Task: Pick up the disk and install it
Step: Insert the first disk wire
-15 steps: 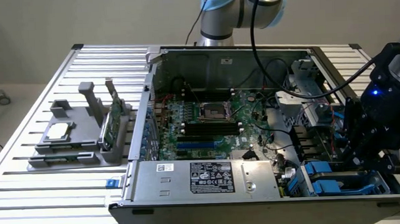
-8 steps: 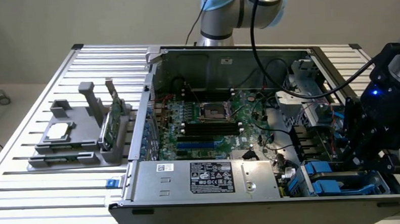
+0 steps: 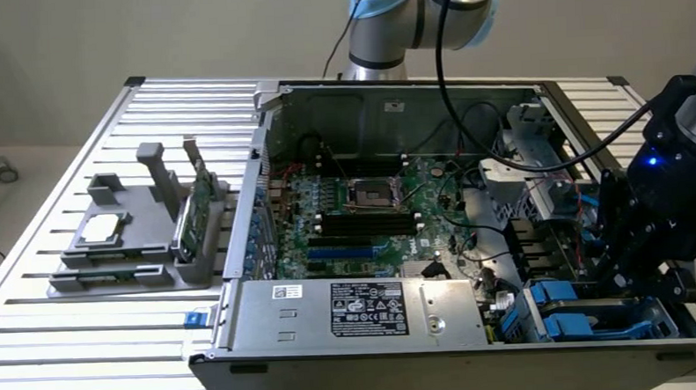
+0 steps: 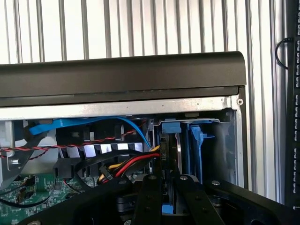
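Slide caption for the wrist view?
Gripper closed on the blue-framed disk, standing on edge in the drive bay of the open computer case.

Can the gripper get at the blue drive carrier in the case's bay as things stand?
Probably yes: the gripper is already down at the bay, its fingers close together around the blue drive carrier's edge. Cables lie beside it, not across it.

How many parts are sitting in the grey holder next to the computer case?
4: a flat silver chip lying on the holder's raised block, a green card standing upright nearer the case, and two thin memory sticks in the two front slots.
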`<state>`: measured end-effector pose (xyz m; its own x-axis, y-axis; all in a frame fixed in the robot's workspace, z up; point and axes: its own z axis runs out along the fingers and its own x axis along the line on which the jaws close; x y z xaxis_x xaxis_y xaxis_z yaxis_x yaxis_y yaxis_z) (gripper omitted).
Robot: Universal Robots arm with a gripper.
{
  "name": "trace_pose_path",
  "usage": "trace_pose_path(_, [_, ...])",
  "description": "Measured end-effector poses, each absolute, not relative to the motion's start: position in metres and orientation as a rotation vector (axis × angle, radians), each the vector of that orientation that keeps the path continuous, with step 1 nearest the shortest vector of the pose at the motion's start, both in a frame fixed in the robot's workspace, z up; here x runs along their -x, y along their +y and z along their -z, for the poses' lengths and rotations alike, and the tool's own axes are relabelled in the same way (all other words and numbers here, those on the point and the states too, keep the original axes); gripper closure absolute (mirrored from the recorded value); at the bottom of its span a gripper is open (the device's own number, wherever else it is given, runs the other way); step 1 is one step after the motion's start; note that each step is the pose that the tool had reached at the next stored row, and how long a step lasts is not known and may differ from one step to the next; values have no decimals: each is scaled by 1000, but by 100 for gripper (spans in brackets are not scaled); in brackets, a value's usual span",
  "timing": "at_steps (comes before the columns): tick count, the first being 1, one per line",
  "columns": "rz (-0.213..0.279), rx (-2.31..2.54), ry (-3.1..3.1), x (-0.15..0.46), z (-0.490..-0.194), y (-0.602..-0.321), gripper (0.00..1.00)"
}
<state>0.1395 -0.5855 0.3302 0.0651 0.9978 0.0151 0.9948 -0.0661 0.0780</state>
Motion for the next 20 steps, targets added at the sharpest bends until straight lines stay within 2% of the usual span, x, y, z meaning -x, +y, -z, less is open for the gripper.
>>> trace_pose_path(9, [-102,-2259,2115,-140,-329,-585,82])
trace_pose_path(12, [-100,-2260,2113,-139,-331,-585,64])
trace_pose_path(13, [-100,-2260,2113,-140,-331,-585,64])
trace_pose_path(14, [-99,-2260,2113,-139,-332,-585,58])
trace_pose_path(20, [-99,-2260,2113,-139,-339,-585,58])
